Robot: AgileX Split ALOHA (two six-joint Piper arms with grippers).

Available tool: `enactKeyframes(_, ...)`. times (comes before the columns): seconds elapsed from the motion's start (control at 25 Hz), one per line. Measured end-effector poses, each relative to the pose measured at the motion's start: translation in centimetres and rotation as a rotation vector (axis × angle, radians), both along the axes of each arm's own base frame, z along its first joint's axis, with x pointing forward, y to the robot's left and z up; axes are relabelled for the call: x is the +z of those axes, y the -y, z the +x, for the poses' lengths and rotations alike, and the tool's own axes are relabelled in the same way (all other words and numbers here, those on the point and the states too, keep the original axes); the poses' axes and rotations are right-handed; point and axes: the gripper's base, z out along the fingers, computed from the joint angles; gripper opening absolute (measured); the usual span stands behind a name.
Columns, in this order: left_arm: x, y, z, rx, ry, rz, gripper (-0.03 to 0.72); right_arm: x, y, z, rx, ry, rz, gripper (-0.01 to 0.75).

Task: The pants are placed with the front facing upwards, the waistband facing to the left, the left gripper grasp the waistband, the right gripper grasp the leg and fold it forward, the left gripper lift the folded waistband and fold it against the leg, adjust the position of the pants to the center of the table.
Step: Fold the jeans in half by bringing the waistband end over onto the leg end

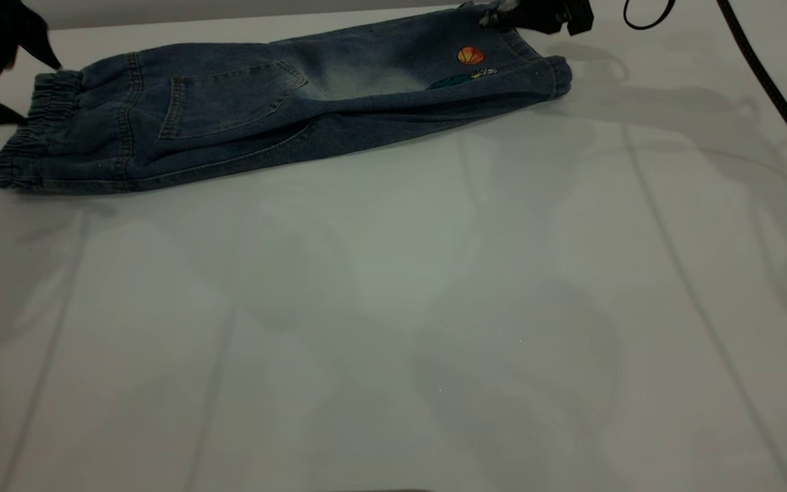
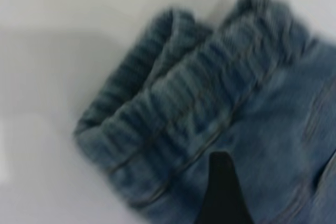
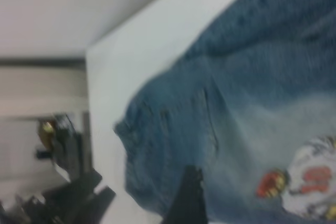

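Exterior view: the small blue denim pants (image 1: 264, 109) lay near the far edge of the plain pale-grey table (image 1: 393, 328), already doubled lengthwise, one leg over the other, a patch pocket and an orange ball emblem (image 1: 470, 55) facing up. The crinkled elastic waistband (image 1: 35, 130) pointed toward the left arm. The black blocky left gripper (image 1: 21, 89) stood at the waistband with its jaws parted, one tip hovering near the band's far corner, the other beside its middle; nothing was clamped. The black right gripper (image 1: 503, 17) with its white-scuffed tip sat at the leg cuff on the far edge; it was not pinching the cloth.

Left wrist view: the ruched waistband (image 2: 199, 103) showed two stacked layers, and one dark fingertip (image 2: 223, 192) hovered over the denim just below the band.

Right wrist view: one dark finger (image 3: 186, 198) hovered over the leg fabric (image 3: 236, 103) near a printed patch; the opposite finger was hidden.

Judgement: the step in hand appeared to be the left gripper taking the folded waistband. To do it well, the jaws should take both layers squarely in mid-band, then lift only enough to clear the table and carry the band toward the cuff, so the layers stay aligned. A corner-only grip would likely skew the fold.
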Motion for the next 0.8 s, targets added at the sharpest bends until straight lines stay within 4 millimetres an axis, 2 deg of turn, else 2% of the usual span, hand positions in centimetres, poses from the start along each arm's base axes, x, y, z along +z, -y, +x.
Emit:
enactKeyframes(0.24,-1.3,-1.6,-1.9,-0.362,-0.237,0.002,0.459,-0.3,0.0,-0.4,0.048,0.001,-0.042,0.582)
enactKeyframes(0.32,-1.4,-2.2,-2.4,-0.426,-0.276,0.003,0.459,-0.3,0.0,-0.4,0.051,0.000,-0.041,0.582)
enactKeyframes(0.56,-1.2,-3.3,-2.5,-0.440,-0.287,-0.015,0.489,-0.3,-0.1,-0.4,0.055,0.000,-0.039,0.582)
enactKeyframes(0.8,0.6,-5.0,-0.8,-0.405,-0.218,0.005,0.537,-0.3,-0.1,-0.4,0.060,0.005,-0.041,0.582)
